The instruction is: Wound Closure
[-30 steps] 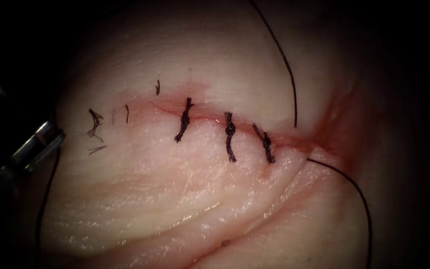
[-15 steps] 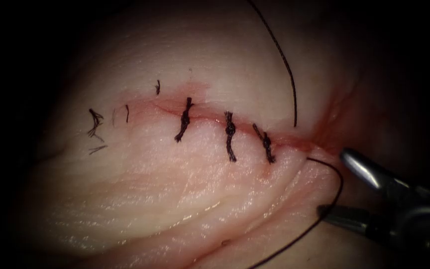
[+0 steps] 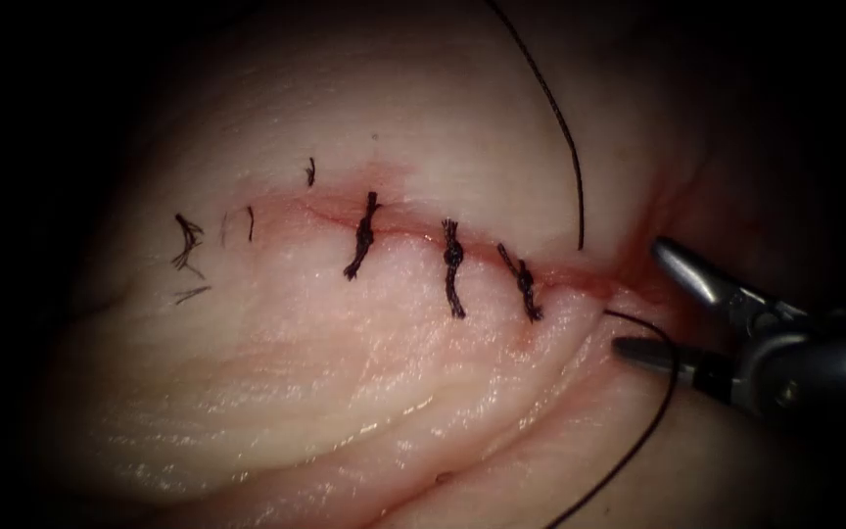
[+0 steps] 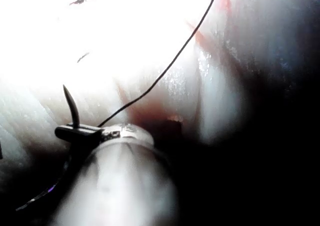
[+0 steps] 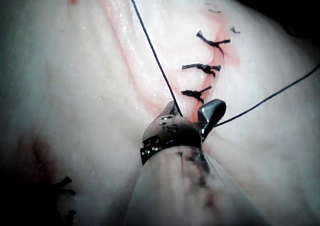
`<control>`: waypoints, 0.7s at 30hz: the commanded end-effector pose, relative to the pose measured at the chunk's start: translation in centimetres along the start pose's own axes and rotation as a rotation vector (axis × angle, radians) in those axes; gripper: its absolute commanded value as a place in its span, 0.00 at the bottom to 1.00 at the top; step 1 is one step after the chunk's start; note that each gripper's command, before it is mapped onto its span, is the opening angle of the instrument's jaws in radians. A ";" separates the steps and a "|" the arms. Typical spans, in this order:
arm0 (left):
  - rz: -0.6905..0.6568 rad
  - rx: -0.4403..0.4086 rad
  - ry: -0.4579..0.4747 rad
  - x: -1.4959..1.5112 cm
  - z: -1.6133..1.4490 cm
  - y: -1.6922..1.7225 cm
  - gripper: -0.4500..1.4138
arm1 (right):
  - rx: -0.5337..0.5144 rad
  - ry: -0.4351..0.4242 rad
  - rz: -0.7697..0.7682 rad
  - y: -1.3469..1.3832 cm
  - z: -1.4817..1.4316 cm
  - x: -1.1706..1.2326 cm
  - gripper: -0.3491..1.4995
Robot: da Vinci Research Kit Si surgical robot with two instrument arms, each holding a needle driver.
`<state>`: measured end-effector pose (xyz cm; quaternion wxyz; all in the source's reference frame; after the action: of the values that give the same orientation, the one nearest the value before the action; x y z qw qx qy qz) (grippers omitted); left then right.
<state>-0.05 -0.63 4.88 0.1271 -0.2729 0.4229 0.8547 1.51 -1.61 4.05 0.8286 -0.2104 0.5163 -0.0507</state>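
Endoscope light pools centrally with dark edges; tissue (image 4: 100,35) looks pale pink.

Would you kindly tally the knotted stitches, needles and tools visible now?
Black knotted thread stitches across the cut: 3
Dark curved metal needle, outside the tissue: 1
Metal tools: 2 (left tool grips needle; right tool open, empty)
Total: 6

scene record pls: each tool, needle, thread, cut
left tool: shut on needle near its pointed end, point free of tissue
right tool: jaws open around thread, holding nothing
thread: leaves tissue at right end of cut, passes between right jaws
cut: three knotted stitches across it, red fluid at right end
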 end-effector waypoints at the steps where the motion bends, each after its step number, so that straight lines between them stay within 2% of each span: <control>1: -0.001 0.002 0.003 0.02 0.05 0.07 0.00 | 0.001 0.003 0.004 -0.02 0.09 0.00 0.84; 2: 0.000 -0.001 0.005 0.04 0.05 0.08 0.00 | 0.004 0.003 0.003 -0.03 0.08 0.01 0.78; 3: 0.000 -0.001 0.007 0.05 0.06 0.09 0.00 | 0.007 0.004 0.002 -0.03 0.07 0.01 0.68; 4: 0.002 -0.003 0.008 0.06 0.06 0.10 0.00 | 0.019 0.003 -0.001 -0.05 0.05 0.02 0.52; 5: 0.004 -0.006 0.011 0.10 0.07 0.12 0.00 | 0.089 0.015 -0.014 -0.11 0.00 0.04 0.00; 8: 0.021 -0.034 0.038 0.23 0.14 0.16 0.00 | 0.108 0.019 -0.023 -0.18 -0.05 0.10 0.00; 9: 0.024 -0.071 0.054 0.40 0.24 0.19 0.00 | 0.120 0.019 -0.029 -0.24 -0.08 0.16 0.00; 10: 0.022 -0.113 0.070 0.60 0.39 0.21 0.00 | 0.129 0.029 -0.037 -0.33 -0.11 0.29 0.00; 11: 0.020 -0.117 0.076 0.66 0.43 0.21 0.00 | 0.133 0.034 -0.040 -0.37 -0.11 0.36 0.00; 12: 0.010 -0.141 0.111 0.90 0.62 0.21 0.00 | 0.143 0.044 -0.047 -0.45 -0.10 0.55 0.00; 14: 0.004 -0.167 0.131 1.15 0.82 0.22 0.00 | 0.148 0.052 -0.050 -0.50 -0.07 0.72 0.00; 19: 0.007 -0.251 0.167 1.62 1.19 0.42 0.00 | 0.146 0.077 -0.052 -0.58 0.03 1.20 0.00; 20: 0.015 -0.274 0.181 1.72 1.29 0.57 0.00 | 0.148 0.094 -0.055 -0.62 0.06 1.38 0.00; 21: 0.020 -0.283 0.184 1.75 1.33 0.64 0.00 | 0.153 0.097 -0.058 -0.64 0.07 1.46 0.00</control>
<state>-2.27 -0.03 4.97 0.0348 -0.3614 0.3063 0.8800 2.22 -2.58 3.11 0.8154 -0.1585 0.5426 -0.1248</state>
